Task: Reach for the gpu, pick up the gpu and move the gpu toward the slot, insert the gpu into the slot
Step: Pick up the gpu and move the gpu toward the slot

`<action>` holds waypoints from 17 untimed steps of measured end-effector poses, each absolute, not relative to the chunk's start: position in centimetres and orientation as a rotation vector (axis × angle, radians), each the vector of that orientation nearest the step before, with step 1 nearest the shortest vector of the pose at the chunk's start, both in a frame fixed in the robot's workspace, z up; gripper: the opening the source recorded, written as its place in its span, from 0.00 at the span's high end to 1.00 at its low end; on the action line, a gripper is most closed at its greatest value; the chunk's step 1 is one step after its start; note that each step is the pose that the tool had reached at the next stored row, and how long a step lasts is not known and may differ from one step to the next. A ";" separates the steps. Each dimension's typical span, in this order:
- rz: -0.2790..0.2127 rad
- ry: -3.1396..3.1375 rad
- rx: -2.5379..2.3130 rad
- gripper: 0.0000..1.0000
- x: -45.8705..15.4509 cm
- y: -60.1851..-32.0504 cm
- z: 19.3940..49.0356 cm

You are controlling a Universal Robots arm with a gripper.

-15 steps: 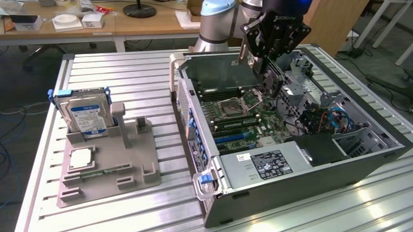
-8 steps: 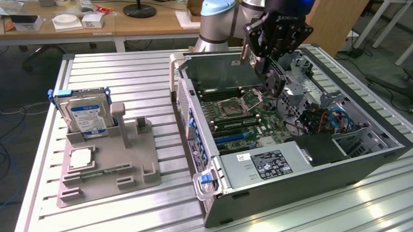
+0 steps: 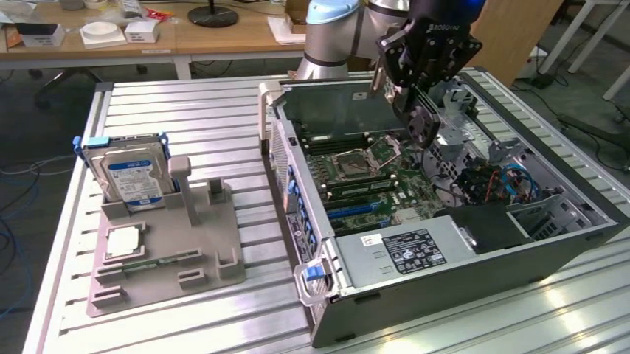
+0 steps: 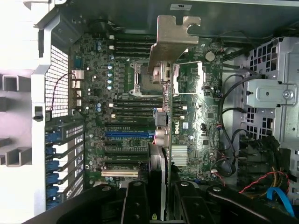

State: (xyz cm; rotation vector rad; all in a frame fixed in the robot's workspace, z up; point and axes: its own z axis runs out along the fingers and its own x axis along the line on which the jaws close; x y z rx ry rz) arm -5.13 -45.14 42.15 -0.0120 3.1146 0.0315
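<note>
Pincer (image 3: pixel 414 99) — black, at the end of the arm; closed on the gpu (image 3: pixel 424 124), gripping it from above; fingers (image 4: pixel 135 203) pressed against the two faces of the card.

Gpu — green card with black round fan; carried on edge in the air over the open computer case (image 3: pixel 473 243), at the end nearest the arm's base; hanging above the motherboard (image 3: pixel 369 173), not seated in it. In the wrist view, card seen edge-on, running from the pincer (image 4: pixel 158 198) out to the silver end bracket (image 4: pixel 170 44); motherboard (image 4: pixel 126 93) spread beneath.

Blue slot (image 3: pixel 350 210) — long connector on the motherboard, among black ones; gpu not in it; same blue slot (image 4: pixel 128 135) lying just beside the card's edge in the wrist view.

Computer case — grey tower laid on its side, side panel off, cables and drive cage at the exterior view's right.

Grey holder (image 3: pixel 167 251) — on the counter (image 3: pixel 187 103), at the exterior view's left, well apart from the case; hard drive (image 3: pixel 133 177) with blue label standing upright in it; square silver processor chip (image 3: pixel 126 242) lying flat in a recess.

Counter — slatted metal; carrying case and holder.
</note>
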 end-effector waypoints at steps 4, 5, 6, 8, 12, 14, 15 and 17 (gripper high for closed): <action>0.032 3.115 -0.012 0.73 -4.8 -45.1 42.1; 0.032 3.115 -0.012 0.73 -4.7 -45.1 42.2; 0.032 3.115 -0.012 0.73 -4.6 -45.1 42.1; 0.032 3.115 -0.012 0.73 -4.3 -45.1 42.2; 0.031 3.115 -0.012 0.73 -3.9 -45.1 42.2; 0.031 3.115 -0.013 0.73 -3.7 -45.1 42.2; 0.032 3.115 -0.013 0.73 -3.7 -45.1 42.1; 0.032 3.115 -0.013 0.73 -3.7 -45.1 42.1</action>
